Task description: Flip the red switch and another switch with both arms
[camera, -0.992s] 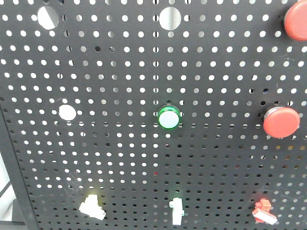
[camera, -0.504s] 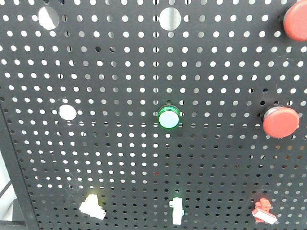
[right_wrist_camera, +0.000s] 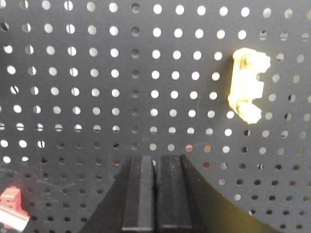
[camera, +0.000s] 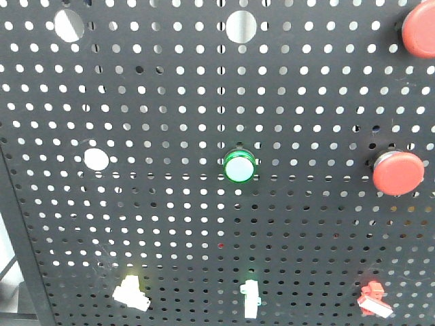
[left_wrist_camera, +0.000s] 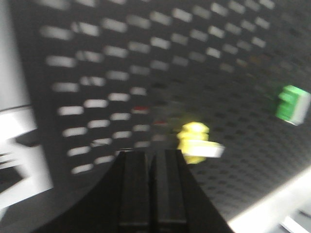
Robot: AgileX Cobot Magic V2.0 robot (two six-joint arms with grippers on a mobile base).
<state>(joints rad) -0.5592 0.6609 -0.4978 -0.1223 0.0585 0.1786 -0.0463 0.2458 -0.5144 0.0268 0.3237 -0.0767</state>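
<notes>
Approach step: left gripper [left_wrist_camera: 149,158] and right gripper [right_wrist_camera: 155,159] hover before the pegboard [camera: 170,227], fingers pressed together; the red switch [camera: 374,299] sits below-right of the green button [camera: 240,166], the yellow switch [camera: 130,292] below-left; next, each must reach and flick its lever

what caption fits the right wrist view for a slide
Right gripper, jaws closed, faces the black pegboard; the red switch sits lower left, a yellow part upper right

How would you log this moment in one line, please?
left gripper shut, near pale-yellow switch | right gripper shut, apart from red switch | no contact seen
</notes>
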